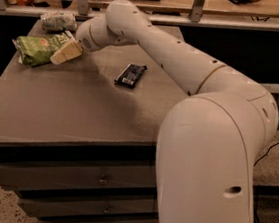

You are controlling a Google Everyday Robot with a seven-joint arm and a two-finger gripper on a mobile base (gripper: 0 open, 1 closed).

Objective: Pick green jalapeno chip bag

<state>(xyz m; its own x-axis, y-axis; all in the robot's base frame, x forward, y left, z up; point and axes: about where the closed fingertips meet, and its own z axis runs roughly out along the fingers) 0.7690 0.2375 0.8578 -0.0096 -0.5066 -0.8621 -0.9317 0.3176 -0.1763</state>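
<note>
The green jalapeno chip bag [37, 47] lies near the far left corner of the grey cabinet top [74, 111]. It is bright green with pale lettering. My gripper [66, 52] is at the end of the white arm that reaches across the top from the right. Its pale fingers lie against the right end of the bag, low over the surface.
A pale grey-white can [58, 20] lies at the far edge behind the green bag. A slim dark wrapped bar [131, 74] lies mid-top, right of the gripper. The cabinet has drawers [81, 177] in front. A railing and a wooden shelf run behind it.
</note>
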